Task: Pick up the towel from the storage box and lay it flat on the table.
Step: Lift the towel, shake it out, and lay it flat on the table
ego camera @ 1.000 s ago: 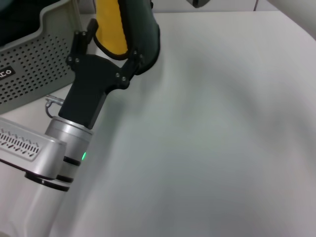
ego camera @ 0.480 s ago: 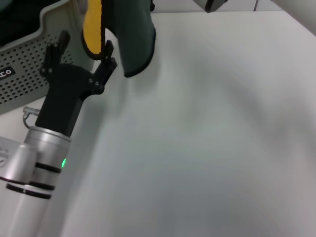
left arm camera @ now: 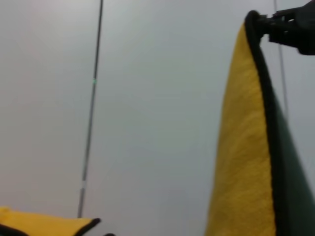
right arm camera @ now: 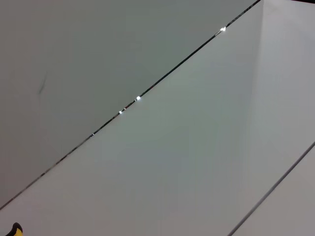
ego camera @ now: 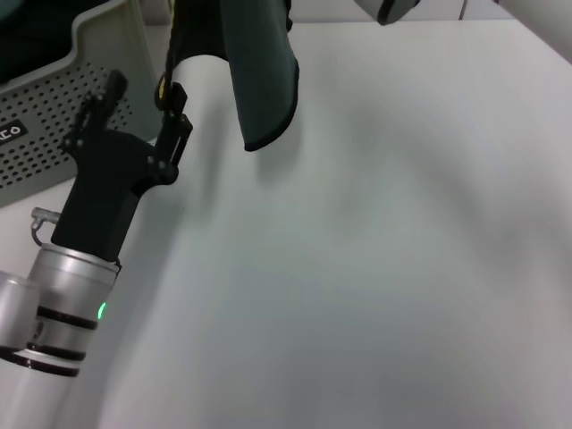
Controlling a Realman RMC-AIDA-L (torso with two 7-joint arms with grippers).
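The towel (ego camera: 264, 80) hangs above the table (ego camera: 384, 268) at the far middle, its dark green-grey side facing me and its lower corner free in the air. One black-stitched edge runs down and left to my left gripper (ego camera: 147, 103), where a bit of yellow shows against it. In the left wrist view the yellow side of the towel (left arm camera: 241, 147) hangs from my right gripper (left arm camera: 268, 22), which is shut on its top corner. More yellow cloth lies close to that camera. The storage box (ego camera: 54, 125) stands at the far left, just behind the left gripper.
Part of my right arm (ego camera: 393, 9) shows at the top edge of the head view. The left arm's silver forearm (ego camera: 54, 313) crosses the near-left corner. White tabletop spreads to the right and front of the hanging towel.
The left gripper has moved left toward the box, and the towel's near edge went with it. The towel has turned from its yellow side to its dark side. The right arm has shifted slightly right.
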